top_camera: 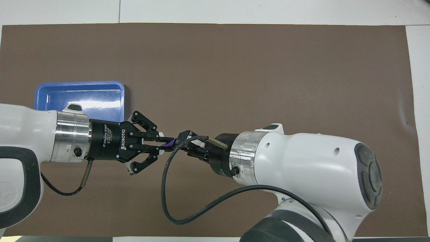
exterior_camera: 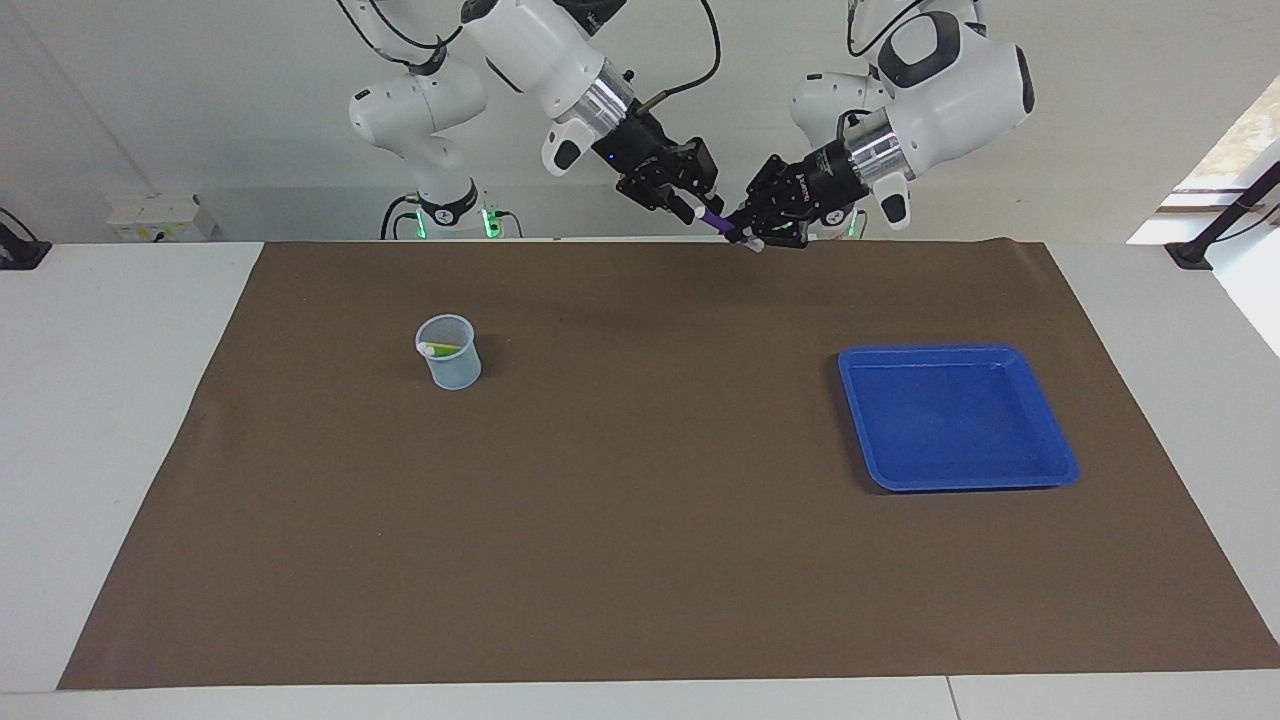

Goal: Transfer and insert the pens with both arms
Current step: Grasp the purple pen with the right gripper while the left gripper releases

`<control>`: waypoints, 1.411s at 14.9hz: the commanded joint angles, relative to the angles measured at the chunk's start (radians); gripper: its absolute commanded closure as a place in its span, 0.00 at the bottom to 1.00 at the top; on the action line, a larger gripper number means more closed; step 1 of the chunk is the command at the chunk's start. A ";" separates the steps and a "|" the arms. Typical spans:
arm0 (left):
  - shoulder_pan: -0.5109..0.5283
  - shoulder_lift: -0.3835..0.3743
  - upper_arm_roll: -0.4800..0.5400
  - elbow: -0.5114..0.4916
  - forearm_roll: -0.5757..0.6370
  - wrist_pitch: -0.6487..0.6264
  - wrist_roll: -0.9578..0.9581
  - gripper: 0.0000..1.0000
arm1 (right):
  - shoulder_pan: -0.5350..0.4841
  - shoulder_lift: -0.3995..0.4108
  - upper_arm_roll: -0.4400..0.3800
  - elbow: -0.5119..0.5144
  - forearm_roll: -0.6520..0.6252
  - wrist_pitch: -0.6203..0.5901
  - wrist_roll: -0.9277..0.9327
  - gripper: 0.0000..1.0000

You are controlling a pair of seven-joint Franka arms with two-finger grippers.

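In the facing view, both arms are raised over the robots' edge of the brown mat (exterior_camera: 640,520) that covers the bench (exterior_camera: 110,420). The left gripper (exterior_camera: 748,232) and the right gripper (exterior_camera: 690,212) point at each other, tip to tip, with the purple pen (exterior_camera: 715,221) bridging the small gap between them. The left gripper's fingers are clamped on the pen's whitish-capped end. The right gripper's fingers sit around the pen's other end; whether they press on it cannot be told from here. A clear cup (exterior_camera: 449,352) stands on the mat toward the right arm's end of the bench, and a green pen (exterior_camera: 441,349) leans inside it, its pale cap against the rim. A blue tray (exterior_camera: 1040,470) lies on the mat toward the left arm's end.

In the overhead view, the left gripper (top_camera: 165,145) reaches in level from the left arm's side, its fingers drawn together on the purple pen (top_camera: 168,144) while the outer links splay sideways. Only a short purple stretch of the pen shows between the two tools. The right gripper (top_camera: 183,139) meets it head-on, but its fingers are mostly hidden under its own wrist and a looping black cable (top_camera: 164,188), so their state cannot be read. The blue tray (top_camera: 80,89) shows partly above the left arm's wrist. The cup is covered by the right arm.
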 commanded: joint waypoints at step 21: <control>-0.032 -0.031 0.009 -0.030 -0.019 0.045 0.005 0.00 | -0.094 0.022 -0.009 0.053 0.001 -0.081 -0.059 1.00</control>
